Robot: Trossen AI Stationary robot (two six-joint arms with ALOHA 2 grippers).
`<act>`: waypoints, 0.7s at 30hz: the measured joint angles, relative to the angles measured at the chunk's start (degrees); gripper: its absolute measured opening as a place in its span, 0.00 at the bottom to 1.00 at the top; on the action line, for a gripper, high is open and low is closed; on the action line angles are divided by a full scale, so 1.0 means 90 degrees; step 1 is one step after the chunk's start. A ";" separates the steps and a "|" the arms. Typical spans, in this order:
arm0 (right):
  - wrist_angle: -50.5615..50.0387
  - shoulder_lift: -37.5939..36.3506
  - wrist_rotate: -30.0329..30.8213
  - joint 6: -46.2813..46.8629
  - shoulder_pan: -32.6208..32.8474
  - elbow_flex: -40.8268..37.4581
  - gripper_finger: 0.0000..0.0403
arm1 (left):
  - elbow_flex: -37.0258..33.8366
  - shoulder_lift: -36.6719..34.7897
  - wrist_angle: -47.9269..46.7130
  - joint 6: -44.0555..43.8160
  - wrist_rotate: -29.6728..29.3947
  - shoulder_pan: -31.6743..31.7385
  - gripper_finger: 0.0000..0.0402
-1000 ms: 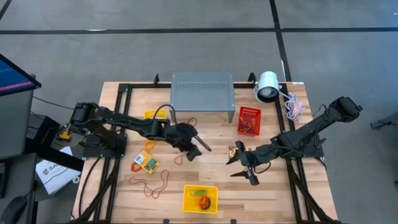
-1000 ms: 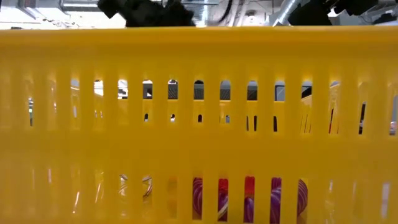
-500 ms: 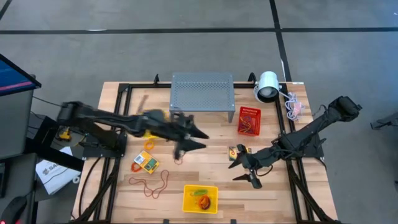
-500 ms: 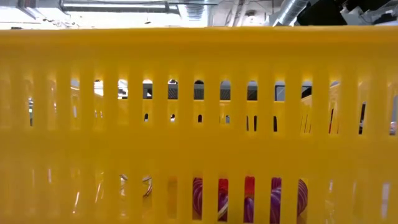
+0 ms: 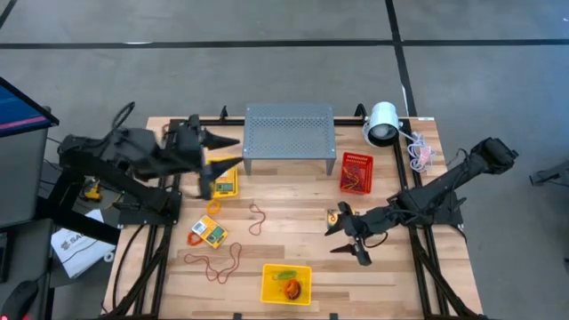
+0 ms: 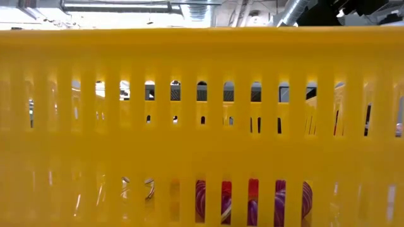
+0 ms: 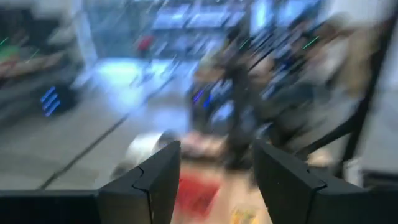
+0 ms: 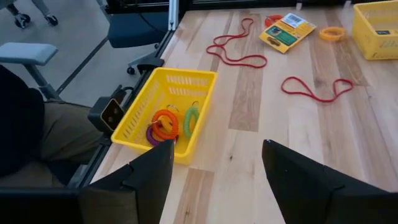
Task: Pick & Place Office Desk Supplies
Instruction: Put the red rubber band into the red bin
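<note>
Two grippers: both empty, jaws parted.
Left gripper (image 5: 216,152): raised near the stand (image 5: 289,130), high above the table.
Right gripper (image 5: 348,242): low, mid-table.
Red band (image 5: 259,218): between them, long axis front-to-back; neither clearly nearer.
Yellow basket (image 5: 285,284): front edge.
</note>
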 joint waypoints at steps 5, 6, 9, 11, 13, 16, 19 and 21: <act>-0.0001 -0.0002 0.0005 -0.0002 -0.0113 0.0000 0.60 | 0.1389 0.1155 -0.2166 -0.1283 -0.0532 0.0497 0.47; 0.0004 -0.0002 0.0005 0.0000 -0.0143 0.0000 0.60 | 0.1606 0.1374 -0.2515 -0.1599 -0.0536 0.0599 0.47; 0.0004 -0.0004 0.0006 0.0000 -0.0206 0.0000 0.60 | 0.2121 0.1929 -0.3395 -0.2668 -0.0497 0.0904 0.47; 0.0000 -0.0005 0.0005 0.0000 -0.0239 0.0000 0.60 | 0.2320 0.2212 -0.3928 -0.3307 -0.0331 0.1040 0.47; 0.0001 -0.0005 -0.0012 0.0000 -0.0234 0.0000 0.60 | 0.2438 0.2429 -0.4410 -0.4029 -0.0013 0.1161 0.47; 0.0001 -0.0005 -0.0042 0.0000 -0.0234 0.0000 0.60 | 0.2448 0.2717 -0.4961 -0.5006 0.0899 0.1362 0.47; -0.0037 -0.0005 -0.0041 0.0000 -0.0232 0.0000 0.60 | 0.2448 0.3101 -0.5441 -0.5754 0.1966 0.1498 0.47; -0.0077 -0.0005 -0.0041 -0.0002 -0.0212 0.0000 0.60 | 0.2448 0.3371 -0.5716 -0.6113 0.2304 0.1489 0.47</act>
